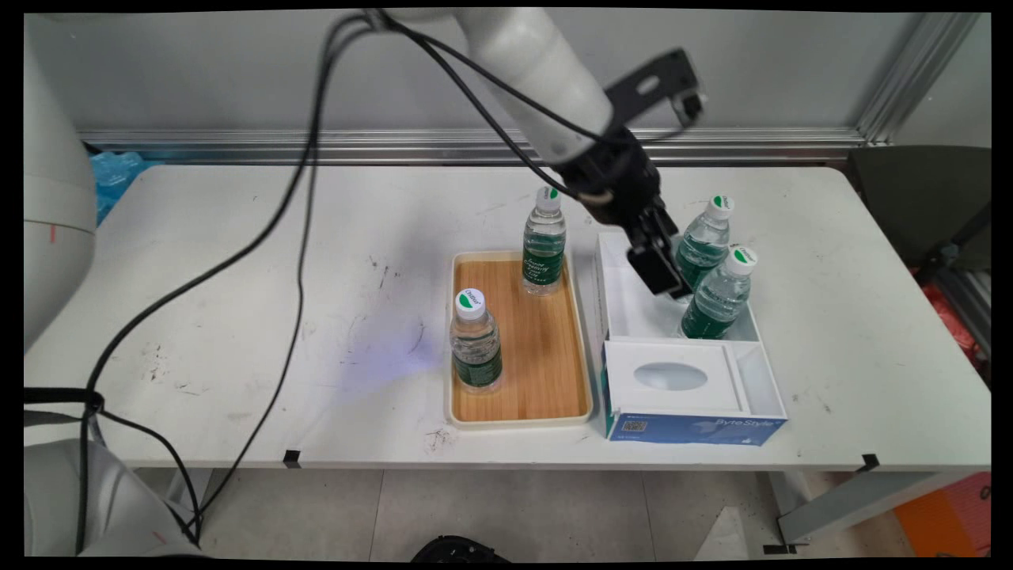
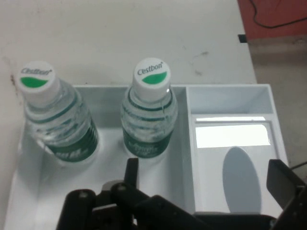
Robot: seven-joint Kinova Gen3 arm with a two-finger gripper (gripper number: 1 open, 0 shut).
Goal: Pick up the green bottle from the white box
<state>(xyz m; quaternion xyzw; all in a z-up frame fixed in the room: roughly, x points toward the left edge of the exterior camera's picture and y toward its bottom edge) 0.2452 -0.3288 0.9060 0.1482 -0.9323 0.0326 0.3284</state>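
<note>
The black two-finger gripper point(image 1: 663, 277) hangs over the open compartment of a white box point(image 1: 625, 305), its fingers spread apart with nothing between them; in the hand view the gripper point(image 2: 206, 177) shows one finger low at the left and the other at the right edge, with a wide gap between; two water bottles with white caps and green labels stand upright in that compartment along its right side, the farther bottle point(image 1: 703, 237) just behind the nearer bottle point(image 1: 718, 294), and the gripper is just beside both, on their left; in the hand view they stand side by side, the farther bottle point(image 2: 57, 122) at the left and the nearer bottle point(image 2: 149, 115) at the right, against the compartment's wall; the box's front section carries a white lid with an oval opening point(image 1: 670, 377), and its blue front face bears lettering; left of the box, touching or nearly so, lies a wooden tray with a cream rim point(image 1: 453, 340); on it stand two more bottles of the same kind, one at the far end point(image 1: 544, 245) and one near the left rim point(image 1: 475, 342), well apart; everything rests on the white table point(image 1: 237, 317), scuffed with dark marks; black cables point(image 1: 301, 237) hang from the arm across the table's left part.
</note>
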